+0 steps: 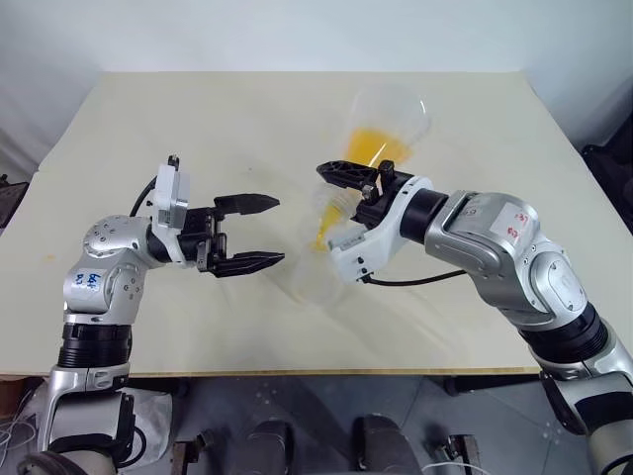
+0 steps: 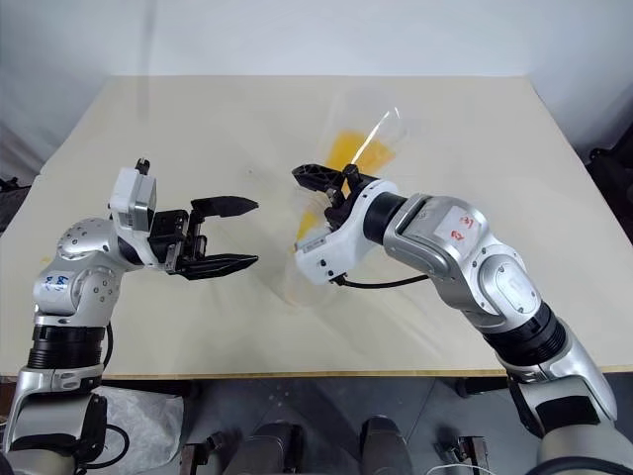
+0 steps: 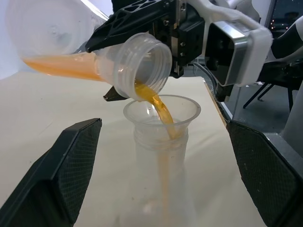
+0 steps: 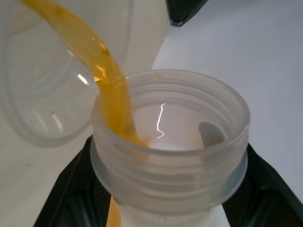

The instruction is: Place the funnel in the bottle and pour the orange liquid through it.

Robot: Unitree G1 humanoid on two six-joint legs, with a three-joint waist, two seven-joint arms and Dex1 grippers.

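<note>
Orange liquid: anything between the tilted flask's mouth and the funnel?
Yes, a stream. The orange liquid falls straight from the mouth of the tilted flask, held by the right gripper, into the funnel seated in the bottle.

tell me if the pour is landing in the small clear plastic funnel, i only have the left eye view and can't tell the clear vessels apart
observer: Yes. In the left wrist view the orange liquid runs from the mouth of the tilted clear flask, held by the right gripper, straight into the small clear plastic funnel.
operator: is the funnel seated in the bottle
observer: It sits in the neck of the upright clear conical plastic bottle; an orange thread runs down inside.
operator: left gripper touching it
observer: No. The left gripper is open, its black fingers either side of the bottle, apart from it.
</note>
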